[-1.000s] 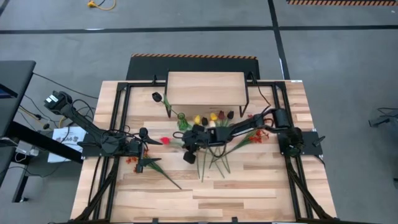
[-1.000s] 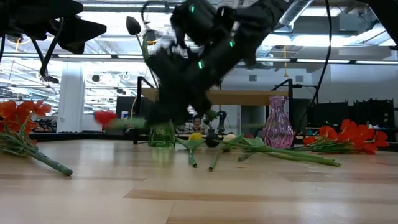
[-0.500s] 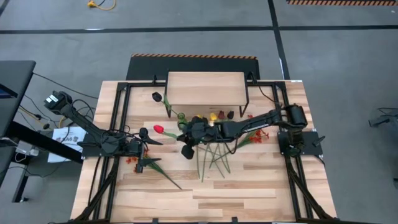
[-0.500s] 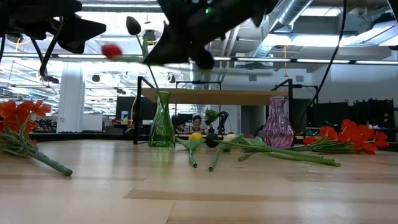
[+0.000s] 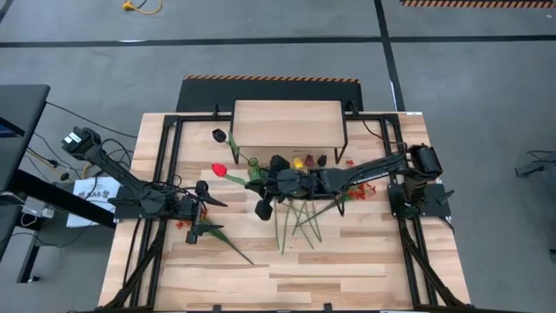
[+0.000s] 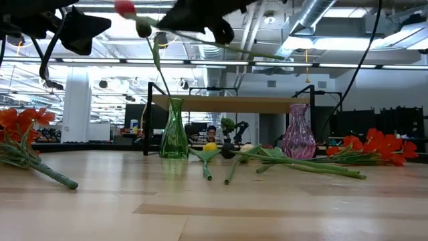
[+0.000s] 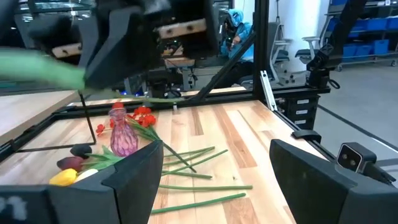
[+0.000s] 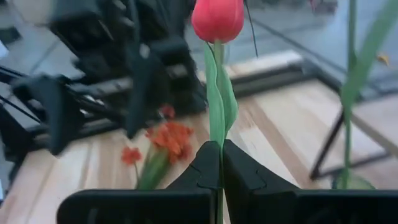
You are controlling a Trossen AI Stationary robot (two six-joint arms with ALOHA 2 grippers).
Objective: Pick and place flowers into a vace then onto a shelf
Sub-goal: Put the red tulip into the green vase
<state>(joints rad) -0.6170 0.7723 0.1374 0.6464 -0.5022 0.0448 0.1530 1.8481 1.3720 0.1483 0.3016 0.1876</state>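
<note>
- Gripping a red tulip [image 8: 217, 18] by its green stem, the right gripper [image 8: 221, 163] has its fingers clenched tight on the stalk, as its own wrist view shows.
- A second ago, the low view had this flower down near table height beside the green glass vase [image 6: 174, 138]; since then the arm has swung it up, and the red bloom now sits high at that view's top edge, above the vase and a little to its left.
- From above, the bloom has travelled from the middle of the table toward the far left, closer to the vase mouth; the stem now slants back toward the gripper.
- That rise suggests the stem end is being lifted clear so it can be dropped into the vase; insertion is not yet done.
- A dark tulip [image 5: 218, 135] already stands in the green vase, leaning far and left.
- Other flowers lie loose on the table: a yellow tulip [image 6: 210, 146] and long green stems at centre, orange-red sprays [image 6: 376, 143] to the right, another orange spray [image 6: 20, 124] at the left.
- A pink vase [image 6: 298, 140] stands right of centre, empty of stems.
- The shelf [image 5: 287, 123] at the far side carries nothing.
- The left gripper [image 7: 211, 180] waits at the left of the table, fingers spread and holding nothing.
</note>
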